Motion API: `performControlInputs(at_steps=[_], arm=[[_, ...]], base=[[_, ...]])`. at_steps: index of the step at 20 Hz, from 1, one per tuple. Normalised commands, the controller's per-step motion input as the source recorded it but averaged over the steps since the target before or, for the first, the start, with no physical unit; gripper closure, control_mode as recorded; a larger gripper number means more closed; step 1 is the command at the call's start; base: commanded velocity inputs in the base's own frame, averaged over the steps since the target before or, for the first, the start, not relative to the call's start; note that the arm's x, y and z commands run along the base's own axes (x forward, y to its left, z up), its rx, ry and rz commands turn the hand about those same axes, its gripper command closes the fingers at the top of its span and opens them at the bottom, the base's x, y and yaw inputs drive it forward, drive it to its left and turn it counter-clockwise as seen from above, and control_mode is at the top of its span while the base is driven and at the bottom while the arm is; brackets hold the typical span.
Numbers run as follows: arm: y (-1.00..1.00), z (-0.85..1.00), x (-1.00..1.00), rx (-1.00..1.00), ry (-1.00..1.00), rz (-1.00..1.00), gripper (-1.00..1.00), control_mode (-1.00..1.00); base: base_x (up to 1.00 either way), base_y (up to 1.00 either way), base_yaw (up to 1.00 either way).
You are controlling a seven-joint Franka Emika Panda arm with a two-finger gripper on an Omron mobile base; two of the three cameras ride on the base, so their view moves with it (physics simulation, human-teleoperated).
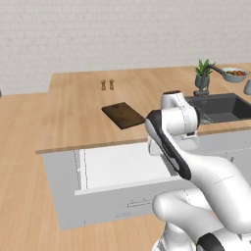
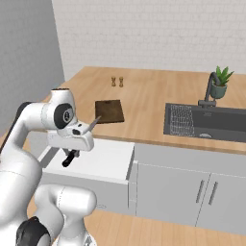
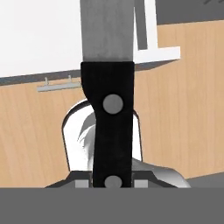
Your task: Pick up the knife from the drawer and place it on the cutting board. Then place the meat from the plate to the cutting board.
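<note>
A wooden desk (image 1: 73, 108) runs wide, with the white-lined drawer (image 1: 117, 166) pulled open beneath its front edge; the dark cutting board (image 2: 109, 111) lies bare just behind that edge, with open desk around it; the end effector (image 2: 73, 153) is clamped on the knife (image 2: 80, 141), lifted above the drawer, blade angled up toward the board; knife placement and the meat step remain.
</note>
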Motion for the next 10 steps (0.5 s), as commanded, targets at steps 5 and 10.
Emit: performControlInputs(at_steps=[5,10], arm=[[-0.06,0.05,-0.06,0.00,-0.01,0.00,1.00,1.00],[0.00,0.00,0.00,0.00,0.00,0.00,1.00,1.00]], base=[[-0.04,-0.57,0.00],[-0.11,-1.00,0.06]])
